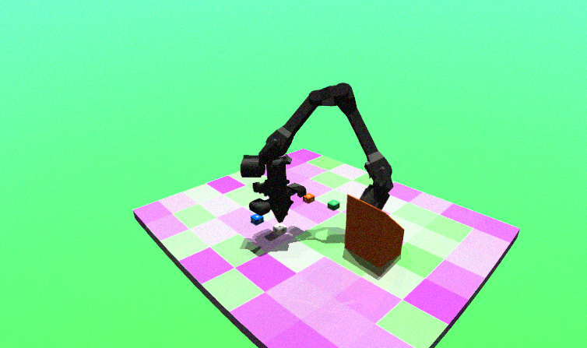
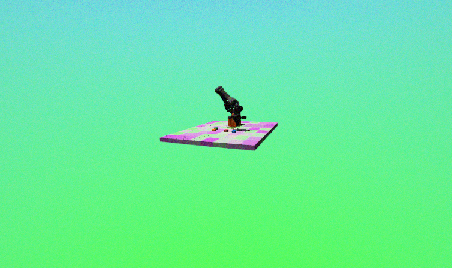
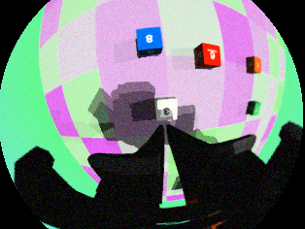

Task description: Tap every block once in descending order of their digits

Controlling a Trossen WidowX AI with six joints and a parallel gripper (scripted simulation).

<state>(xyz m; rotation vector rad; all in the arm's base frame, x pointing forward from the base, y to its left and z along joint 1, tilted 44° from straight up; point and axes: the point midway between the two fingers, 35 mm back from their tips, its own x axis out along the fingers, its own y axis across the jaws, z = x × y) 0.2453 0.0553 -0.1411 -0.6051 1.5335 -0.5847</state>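
My gripper [image 1: 280,219] [image 3: 169,125] is shut and empty. It hangs point down just above a white block [image 1: 279,228] [image 3: 167,107], close to it but apart. A blue block [image 1: 256,218] [image 3: 149,40] lies to its left in the top view. An orange block [image 1: 308,198] [image 3: 254,63] and a green block [image 1: 332,204] [image 3: 253,109] lie farther back towards the arm's base. A red block [image 3: 208,54] shows in the wrist view between the blue and orange ones; in the top view the gripper hides it. The blue block shows an 8; the other digits are hard to read.
A tall brown-orange panel [image 1: 372,236] [image 2: 232,122] stands upright on the pink and green checkered table [image 1: 325,292] [image 2: 216,139], in front of the arm's base and to the right of the blocks.
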